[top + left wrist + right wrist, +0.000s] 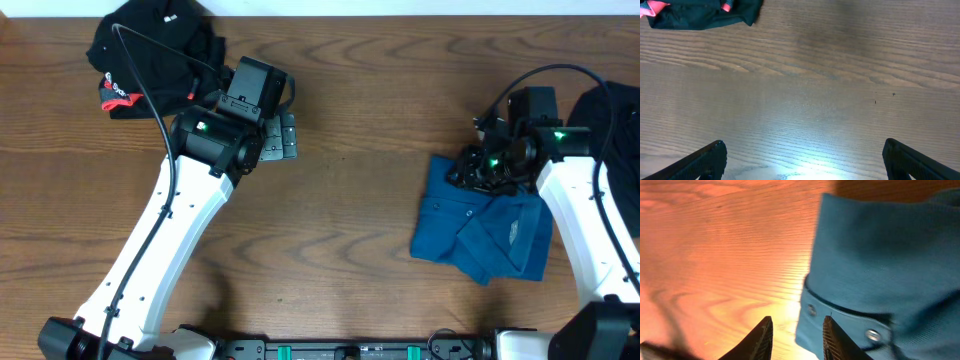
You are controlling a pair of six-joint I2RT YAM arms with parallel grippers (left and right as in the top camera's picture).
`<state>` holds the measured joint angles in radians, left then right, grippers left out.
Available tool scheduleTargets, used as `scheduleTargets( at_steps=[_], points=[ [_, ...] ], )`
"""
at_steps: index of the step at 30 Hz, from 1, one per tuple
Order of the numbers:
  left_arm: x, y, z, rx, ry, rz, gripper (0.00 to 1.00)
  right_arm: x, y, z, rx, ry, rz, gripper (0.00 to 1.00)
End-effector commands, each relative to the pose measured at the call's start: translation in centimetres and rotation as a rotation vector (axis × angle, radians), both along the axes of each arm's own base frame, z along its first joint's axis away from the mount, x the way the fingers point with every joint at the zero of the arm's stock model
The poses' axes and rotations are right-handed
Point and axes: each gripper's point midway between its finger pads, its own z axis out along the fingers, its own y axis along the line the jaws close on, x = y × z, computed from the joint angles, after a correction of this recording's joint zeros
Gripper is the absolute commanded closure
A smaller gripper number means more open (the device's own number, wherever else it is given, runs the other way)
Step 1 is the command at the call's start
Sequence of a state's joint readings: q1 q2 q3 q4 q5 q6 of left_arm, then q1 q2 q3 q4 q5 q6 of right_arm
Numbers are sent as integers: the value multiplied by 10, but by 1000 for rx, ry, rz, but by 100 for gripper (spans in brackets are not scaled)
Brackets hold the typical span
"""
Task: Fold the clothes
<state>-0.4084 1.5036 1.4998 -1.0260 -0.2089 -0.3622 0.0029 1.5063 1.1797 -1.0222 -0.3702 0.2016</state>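
**Right claw above the buttoned edge of the teal shirt**

Black fingertips of the right gripper (796, 322) fill the bottom of its wrist view. They stand a little apart, with bare wood showing between the left finger and the cloth. The buttoned edge of the large teal-blue short-sleeved cotton shirt (880, 255) lies below the fingers. The claw looks released rather than clenched, and I see no fabric pinched.

From overhead, the shirt (490, 235) lies roughly bundled near the right edge of the brown wood-grain worktop (360, 200), about midway along that edge. The right gripper is at the shirt's far side.

The left gripper (805, 165) is spread wide over bare wood, grasping nothing. It is near the crumpled black garment with red-and-white trim (150, 50) at the far left corner.

The step in hand is probably taking hold of the shirt's edge to make or tidy a fold. To do that well, the claw should take in the whole hem, not only its lip, and close behind the small round buttons (811, 310) rather than on them. The cloth should then be lifted just clear of the wood, so the layers beneath do not drag and come undone. The left arm is well apart from the shirt and would have to cross the worktop to pin the other side.

The plain dark garment (615, 120) at the right edge is cut off by the frame and partly hidden behind the right arm. The shirt's sleeves and collar cannot be told apart in the bundle. Orange glare in the right wrist view blurs the wood around the fingertips.
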Motion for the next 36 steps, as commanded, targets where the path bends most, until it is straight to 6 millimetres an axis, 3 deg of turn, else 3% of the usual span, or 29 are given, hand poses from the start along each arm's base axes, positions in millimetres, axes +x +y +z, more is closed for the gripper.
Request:
scheduleTargets(
  at_steps=[1,11,23,29,36],
  points=[
    [-1,2,-6,16,20,-9,1,-1,20,-7,110,28,60,70],
    [-1,1,-6,15,18,-9,1,-11,42,-50,284,67,81,66],
    [0,1,-6,14,17,-9,0,-47,-5,-114,294,129,-121,46],
    [0,1,-5,13,14,-9,1,-52,-4,-117,311,127,-114,42],
    [0,1,-5,13,14,-9,1,-41,15,-103,400,68,-57,42]
  ],
)
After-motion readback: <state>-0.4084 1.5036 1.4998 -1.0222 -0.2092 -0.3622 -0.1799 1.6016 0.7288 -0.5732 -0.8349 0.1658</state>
